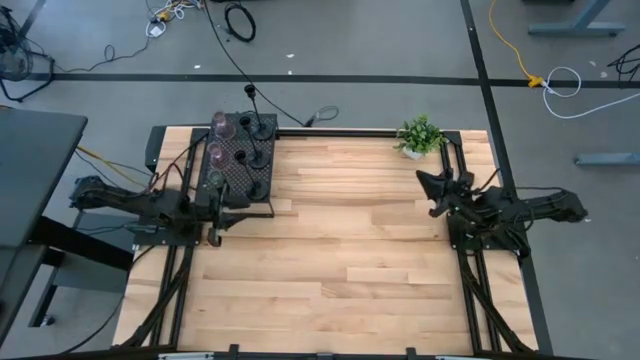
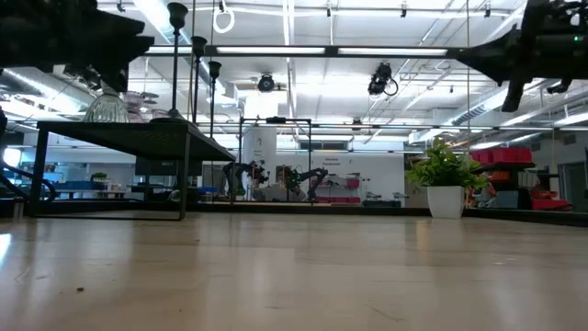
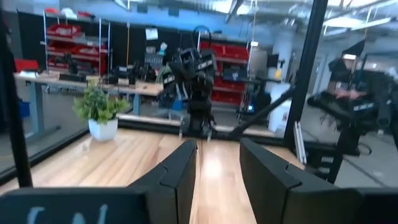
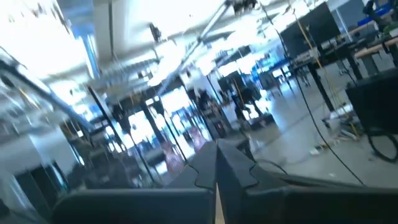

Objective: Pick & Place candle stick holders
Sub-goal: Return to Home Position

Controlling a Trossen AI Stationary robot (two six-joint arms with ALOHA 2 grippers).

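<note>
- The candle stick holders all stand on top of the mesh box (image 1: 243, 160), a black perforated metal platform.
- Three black stems (image 1: 258, 157), thin rods on round bases, form the row on the side of the mesh box that faces the open worktop (image 1: 350, 260).
- Two pink goblets (image 1: 221, 127) and the squat olive-gold holder (image 1: 214, 180) form the other row, on the side of the mesh box towards the worktop's edge.
- My left tool (image 3: 217, 177) hangs just beside the near edge of the mesh box. Its two blocky dark fingers (image 3: 177, 177) are spread apart with nothing between them.
- My right tool (image 4: 217, 168) is well apart from the mesh box, across the worktop. Its fingers are pressed together along one seam and hold nothing.
- The worktop is pale wood planking with black rails down both sides. The wide stretch from the mesh box towards the right arm is bare.
- A small green plant (image 1: 420, 135) in a white pot sits on the same far edge as the mesh box, well apart from it.
- The low view shows what the high view hides: the mesh box is raised on thin legs (image 2: 184, 175), the stems rise tall above it, and one goblet (image 2: 106, 106) is ribbed glass.
- The right wrist view is too blurred for me to pick out any holder.
</note>
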